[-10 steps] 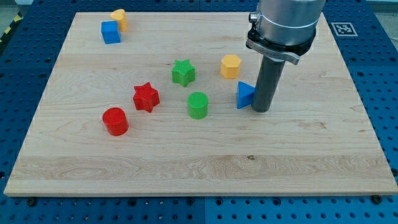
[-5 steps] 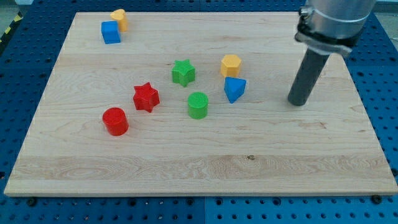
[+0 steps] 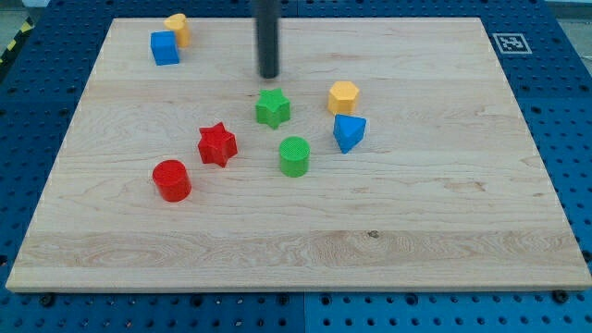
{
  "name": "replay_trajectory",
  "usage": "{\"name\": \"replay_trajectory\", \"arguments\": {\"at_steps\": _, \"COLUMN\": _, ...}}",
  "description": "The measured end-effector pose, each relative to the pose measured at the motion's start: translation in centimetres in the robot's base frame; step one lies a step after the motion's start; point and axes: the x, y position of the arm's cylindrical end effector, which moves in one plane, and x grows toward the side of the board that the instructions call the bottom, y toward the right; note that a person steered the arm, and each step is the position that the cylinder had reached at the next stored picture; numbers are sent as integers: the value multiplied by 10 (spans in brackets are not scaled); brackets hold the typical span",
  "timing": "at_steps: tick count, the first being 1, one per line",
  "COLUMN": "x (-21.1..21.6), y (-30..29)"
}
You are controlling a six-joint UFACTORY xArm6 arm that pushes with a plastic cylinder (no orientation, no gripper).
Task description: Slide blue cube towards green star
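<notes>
The blue cube (image 3: 165,48) sits near the board's top left corner, touching a yellow block (image 3: 178,28) just above and to its right. The green star (image 3: 273,107) lies near the board's middle. My tip (image 3: 269,76) is down on the board just above the green star, a short gap from it, and well to the right of the blue cube. The rod runs straight up out of the view's top.
A yellow hexagonal block (image 3: 343,97) and a blue triangular block (image 3: 349,132) lie right of the green star. A green cylinder (image 3: 294,155) is below it. A red star (image 3: 217,144) and a red cylinder (image 3: 172,179) lie to the lower left.
My tip has left the blue triangular block, swung out to the right, then crossed to the upper middle above the green star. The blue triangular block was nudged left and turned.
</notes>
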Motion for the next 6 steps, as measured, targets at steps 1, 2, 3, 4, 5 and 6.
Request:
{"name": "replay_trajectory", "arguments": {"at_steps": 1, "x": 6, "y": -88}}
{"name": "replay_trajectory", "arguments": {"at_steps": 2, "x": -4, "y": -177}}
{"name": "replay_trajectory", "arguments": {"at_steps": 3, "x": -76, "y": -196}}
{"name": "replay_trajectory", "arguments": {"at_steps": 4, "x": -94, "y": -196}}
{"name": "replay_trajectory", "arguments": {"at_steps": 5, "x": -94, "y": -180}}
{"name": "replay_trajectory", "arguments": {"at_steps": 6, "x": -79, "y": -162}}
